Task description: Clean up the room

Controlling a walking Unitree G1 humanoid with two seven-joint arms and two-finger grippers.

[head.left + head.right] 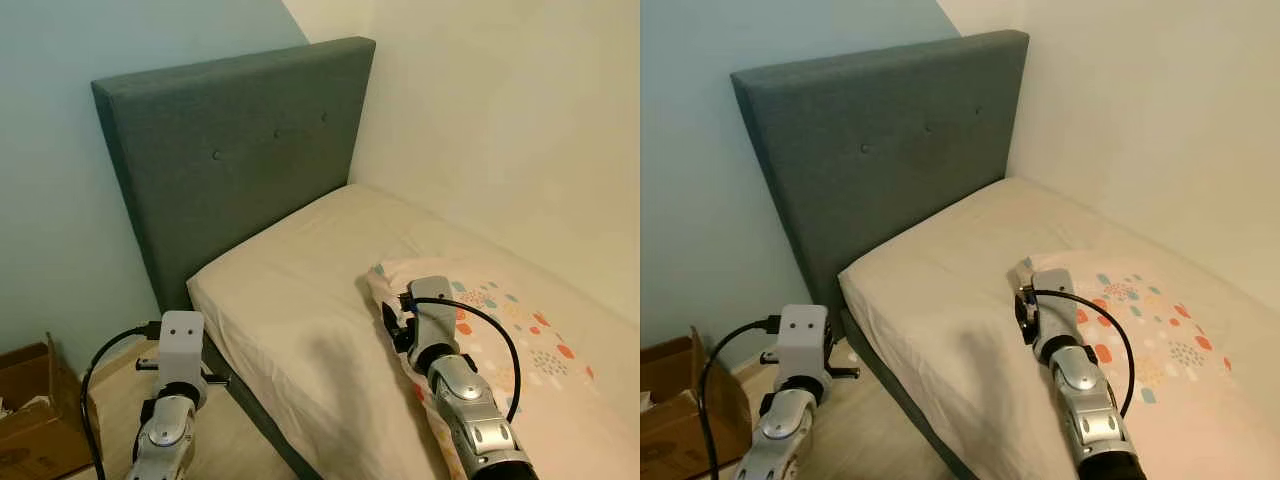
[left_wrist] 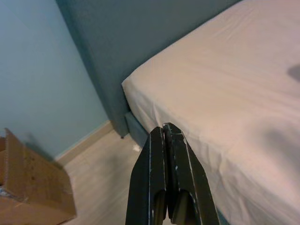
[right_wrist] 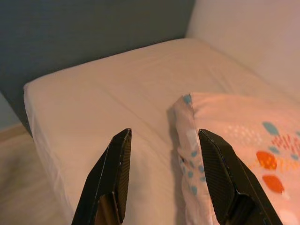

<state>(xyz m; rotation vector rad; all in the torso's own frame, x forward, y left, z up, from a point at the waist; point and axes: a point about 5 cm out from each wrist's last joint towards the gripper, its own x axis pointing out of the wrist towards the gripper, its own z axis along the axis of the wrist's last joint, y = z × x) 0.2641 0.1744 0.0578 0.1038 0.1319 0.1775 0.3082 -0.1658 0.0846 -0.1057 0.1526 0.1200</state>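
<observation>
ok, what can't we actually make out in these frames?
- Cardboard box: cut off by the left and bottom edges of the eye views; contents too small to identify.
- Pillow: near end hidden behind the right arm and cut off by the frame edge.
- Right end effector: in the eye views, its fingers are partly hidden behind the wrist housing.
- Bed foot: out of frame.

No words, labels, brands or numbers can be read; the pillow (image 1: 505,320) is printed with coloured spots and dashes, not letters.
</observation>
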